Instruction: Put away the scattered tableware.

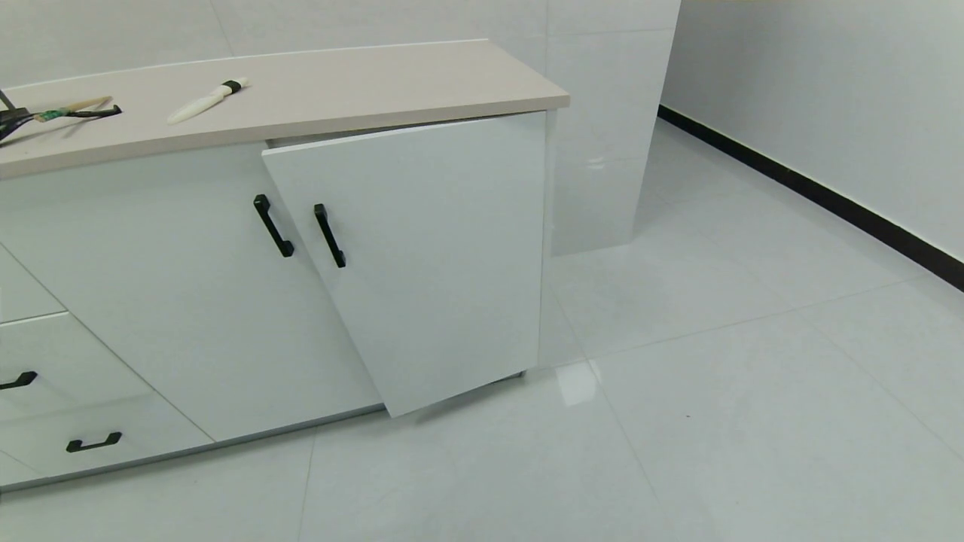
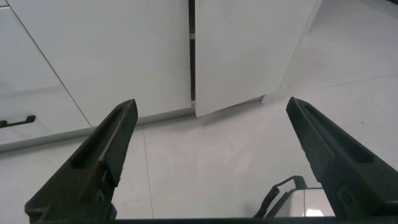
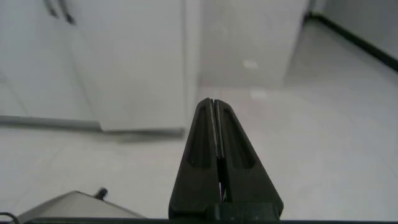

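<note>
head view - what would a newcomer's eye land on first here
The white cabinet door hanging ajar under the right end of the beige countertop, beside a shut door. Next, the white knife-like utensil lying on the countertop, with thinner utensils at its left edge.

The left gripper [image 2: 210, 102] has two long, matte black fingers [image 2: 102, 155], flat-sided and tapering to blunt tips. The right gripper [image 3: 212, 101] has black wedge-shaped fingers [image 3: 200, 143], each with a shallow recessed panel along its face.
</note>
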